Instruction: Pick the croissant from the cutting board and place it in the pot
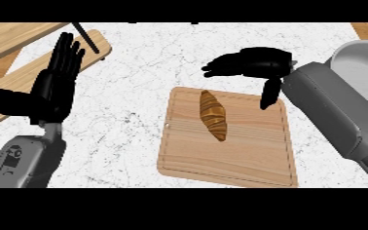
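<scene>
A brown croissant (212, 115) lies lengthwise on the wooden cutting board (244, 158) in the middle of the marble counter. My right hand (251, 63) hovers over the board's far edge, up and to the right of the croissant, fingers extended leftward and thumb pointing down; it is open and holds nothing. At the right edge, partly behind my right forearm, a grey pot (354, 61) shows only its rim. My left hand (59, 75) rests open at the left with fingers up.
A wooden piece (43, 53) with a thin black rod (89, 39) sits at the far left corner. My grey right forearm (330, 109) runs along the right side between the board and the pot.
</scene>
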### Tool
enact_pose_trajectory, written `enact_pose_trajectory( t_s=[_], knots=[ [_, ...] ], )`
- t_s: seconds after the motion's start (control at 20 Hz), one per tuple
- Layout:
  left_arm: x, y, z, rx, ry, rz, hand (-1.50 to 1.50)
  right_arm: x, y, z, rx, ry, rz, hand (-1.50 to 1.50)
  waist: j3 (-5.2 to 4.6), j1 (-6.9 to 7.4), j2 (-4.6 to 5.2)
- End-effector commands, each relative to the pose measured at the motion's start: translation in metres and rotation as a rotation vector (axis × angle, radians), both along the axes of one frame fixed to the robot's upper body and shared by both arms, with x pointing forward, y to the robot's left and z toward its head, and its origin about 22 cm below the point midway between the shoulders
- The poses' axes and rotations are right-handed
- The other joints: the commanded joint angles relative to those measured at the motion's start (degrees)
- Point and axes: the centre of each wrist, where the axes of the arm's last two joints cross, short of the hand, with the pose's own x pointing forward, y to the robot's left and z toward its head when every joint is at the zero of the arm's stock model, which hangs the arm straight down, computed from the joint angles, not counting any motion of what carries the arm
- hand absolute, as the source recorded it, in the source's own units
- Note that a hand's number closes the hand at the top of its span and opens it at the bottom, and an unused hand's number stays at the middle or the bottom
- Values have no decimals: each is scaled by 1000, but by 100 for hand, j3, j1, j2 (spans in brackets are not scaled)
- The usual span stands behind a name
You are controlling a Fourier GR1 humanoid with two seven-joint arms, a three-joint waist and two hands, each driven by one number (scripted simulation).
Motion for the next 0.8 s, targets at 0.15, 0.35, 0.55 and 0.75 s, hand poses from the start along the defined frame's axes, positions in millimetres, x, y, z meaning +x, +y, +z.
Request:
enact_pose_trajectory(
  t_s=[0.15, 0.35, 0.55, 0.75],
  knots=[
    [-1, -4, -13, 7, -5, 28, 0, -4, 4, -43, -30, 95, 81, -150, 1, -51, 0],
    [1, 11, -11, 0, 1, 17, 0, -10, 21, -41, 0, 92, 123, -150, -1, -112, -21],
    [2, 5, -3, -9, -3, 8, 0, -5, 8, -50, 54, 70, 128, -150, 1, -77, -12],
    [7, 11, 4, 16, 12, 24, 0, -19, 32, -64, -9, 35, 100, -150, 1, -112, -30]
  ],
)
